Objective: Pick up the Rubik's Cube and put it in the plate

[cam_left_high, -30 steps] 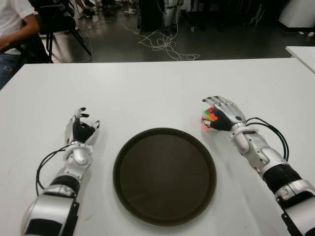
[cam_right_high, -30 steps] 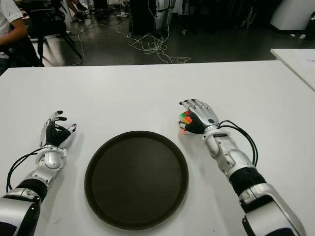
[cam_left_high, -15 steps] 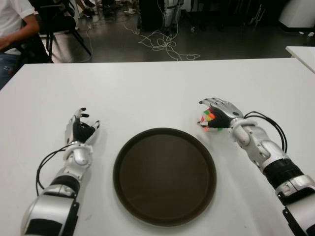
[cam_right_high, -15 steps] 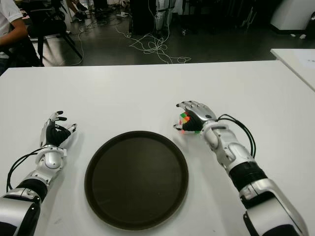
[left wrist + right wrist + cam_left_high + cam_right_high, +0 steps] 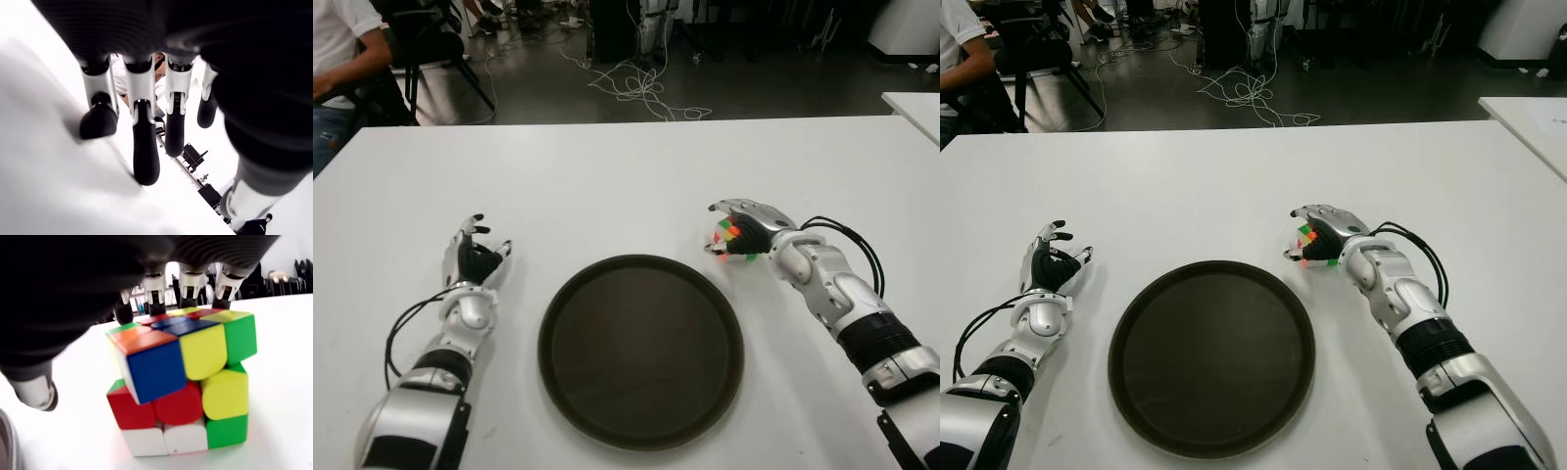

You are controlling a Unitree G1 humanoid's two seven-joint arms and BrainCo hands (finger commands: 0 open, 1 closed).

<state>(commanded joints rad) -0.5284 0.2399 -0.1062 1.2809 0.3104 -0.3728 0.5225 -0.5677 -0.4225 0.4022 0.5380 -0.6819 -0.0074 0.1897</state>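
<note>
Centrally, near the front edge of the white tabletop, a round dark plate lies with nothing in it. Just beyond its far right rim sits the Rubik's Cube, outside the plate and close to it, with the right hand arched over it from the right; in the right wrist view the fingers curl down over the cube's far top edge and the thumb stands beside its near side, though whether they have it firmly clamped cannot be told, and the cube's white bottom layer appears to sit on the tabletop. The cube is scrambled, its upper layer twisted slightly out of line with the lower two, showing blue, yellow, green, red, orange and white tiles. The left hand shows to the left of the plate, well apart from it, fingers loosely spread and holding nothing. Beyond the tabletop's far edge, cables trail across a dark floor, and a seated person is at the far left corner.
</note>
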